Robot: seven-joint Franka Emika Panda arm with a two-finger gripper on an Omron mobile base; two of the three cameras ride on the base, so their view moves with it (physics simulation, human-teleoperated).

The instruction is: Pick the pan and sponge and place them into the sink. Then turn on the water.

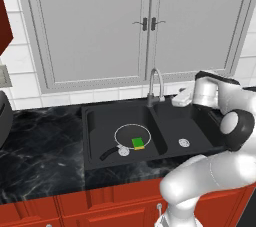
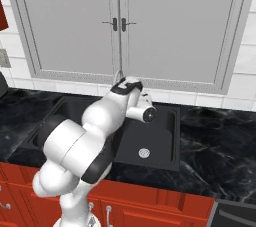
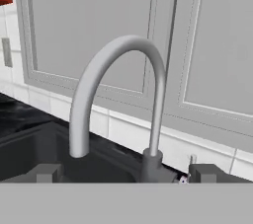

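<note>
The black double-basin sink (image 1: 120, 106) is set into the counter. In its left bowl lies the pan (image 1: 129, 130), its black handle (image 1: 107, 153) pointing to the front left. The green sponge (image 1: 138, 143) rests at the pan's front right edge. The grey gooseneck faucet (image 1: 156, 85) rises behind the divider, and no water runs from it. My gripper (image 1: 181, 99) hovers just right of the faucet, over the sink's back rim. In the hand view the gripper (image 3: 126, 173) is open, its fingertips (image 3: 47, 172) wide apart, and the faucet (image 3: 118, 70) stands close ahead with its base between them.
Grey cabinet doors (image 1: 148, 23) hang above a white tiled wall. Black marble counter (image 1: 40, 151) flanks the sink, with red cabinets (image 1: 100, 211) below. A dark rounded object (image 1: 3, 116) sits at the far left. The right bowl (image 2: 150, 141) holds only its drain (image 2: 144, 153).
</note>
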